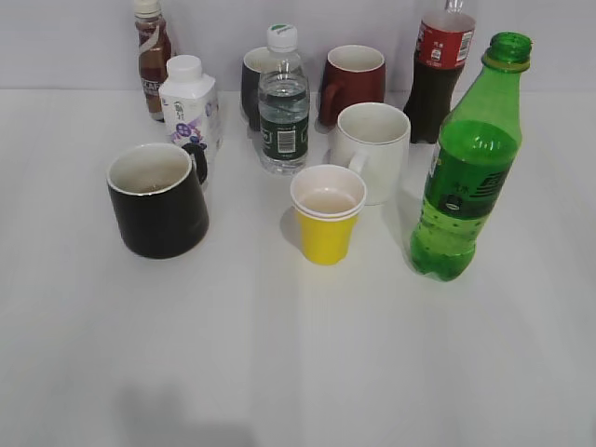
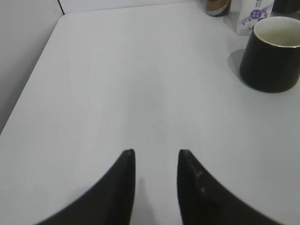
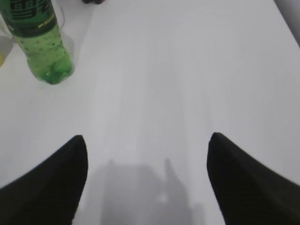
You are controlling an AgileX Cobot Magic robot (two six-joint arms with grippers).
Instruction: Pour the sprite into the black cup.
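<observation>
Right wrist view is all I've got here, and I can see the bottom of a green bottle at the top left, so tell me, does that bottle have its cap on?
Observer: No cap. The sprite stands upright with its green neck open in the exterior view.
Operator: Where's the black cup relative to it?
Observer: The black cup sits on the far left of the table, with a yellow paper cup and a white mug between the two.
Operator: What's the left gripper doing?
Observer: The left gripper hangs open over bare table, holding nothing, with the black cup ahead of it to its right.
</observation>
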